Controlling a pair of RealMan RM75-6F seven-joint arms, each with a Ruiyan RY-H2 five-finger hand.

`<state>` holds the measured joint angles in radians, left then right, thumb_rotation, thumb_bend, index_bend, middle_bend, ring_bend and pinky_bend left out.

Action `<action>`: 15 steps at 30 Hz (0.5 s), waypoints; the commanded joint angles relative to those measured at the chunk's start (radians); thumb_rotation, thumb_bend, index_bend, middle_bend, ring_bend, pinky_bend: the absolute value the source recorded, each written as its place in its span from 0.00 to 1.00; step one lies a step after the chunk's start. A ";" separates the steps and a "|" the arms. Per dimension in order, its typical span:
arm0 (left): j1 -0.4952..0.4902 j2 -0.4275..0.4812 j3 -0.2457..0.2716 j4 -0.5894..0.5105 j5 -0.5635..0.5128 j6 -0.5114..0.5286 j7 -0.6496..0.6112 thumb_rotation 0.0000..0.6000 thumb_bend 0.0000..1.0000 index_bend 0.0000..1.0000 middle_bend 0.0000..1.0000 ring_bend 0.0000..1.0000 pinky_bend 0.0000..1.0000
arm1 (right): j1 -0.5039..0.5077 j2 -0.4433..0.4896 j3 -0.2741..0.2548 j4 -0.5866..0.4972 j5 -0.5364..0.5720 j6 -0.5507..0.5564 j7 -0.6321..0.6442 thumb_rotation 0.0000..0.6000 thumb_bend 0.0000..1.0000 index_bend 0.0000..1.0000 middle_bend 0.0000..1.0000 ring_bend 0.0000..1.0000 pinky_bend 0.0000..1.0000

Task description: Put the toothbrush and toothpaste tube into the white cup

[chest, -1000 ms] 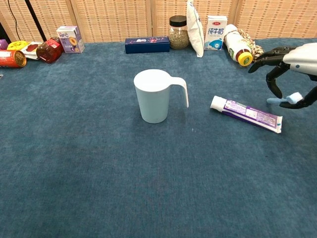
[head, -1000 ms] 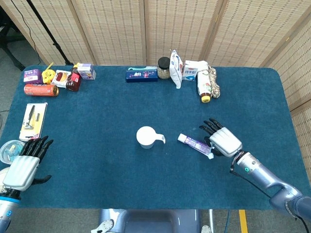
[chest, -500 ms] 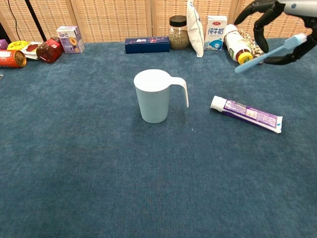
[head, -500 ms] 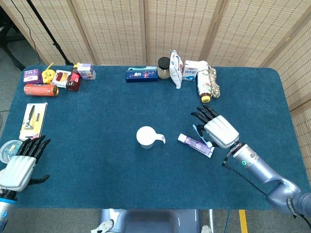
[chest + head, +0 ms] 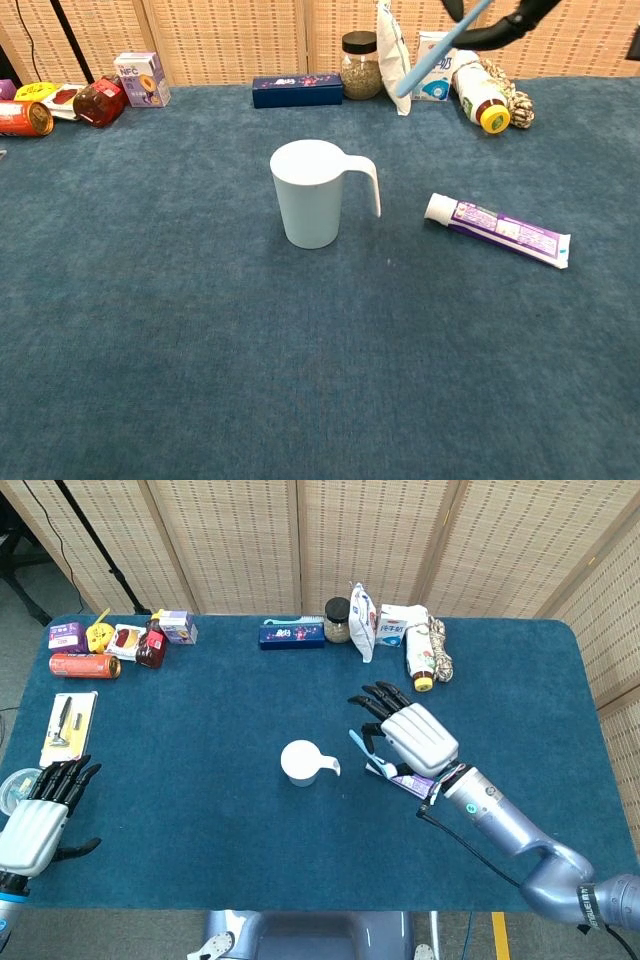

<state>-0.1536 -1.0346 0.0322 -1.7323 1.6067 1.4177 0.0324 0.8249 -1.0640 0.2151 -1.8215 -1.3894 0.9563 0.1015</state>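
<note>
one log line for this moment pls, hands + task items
right hand: holds toothbrush, lifted, right of white cup | left hand: holds nothing | toothpaste tube: flat on table | cup: upright

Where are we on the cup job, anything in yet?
Nothing is in yet: the cup looks empty in the head view. In hand: the right hand holds the toothbrush raised in the air, right of the cup and not yet over it. Left: drop the brush in, then fetch the toothpaste, which lies flat on the table right of the cup. The left hand is idle.
</note>
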 commanded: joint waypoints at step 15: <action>-0.003 0.012 0.000 -0.010 -0.017 -0.021 -0.004 1.00 0.06 0.00 0.00 0.00 0.00 | 0.136 -0.110 0.098 -0.094 0.306 -0.091 -0.170 1.00 0.37 0.60 0.15 0.00 0.00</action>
<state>-0.1565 -1.0228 0.0324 -1.7422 1.5895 1.3971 0.0289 0.9472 -1.1566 0.3050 -1.9171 -1.1034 0.8686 -0.0579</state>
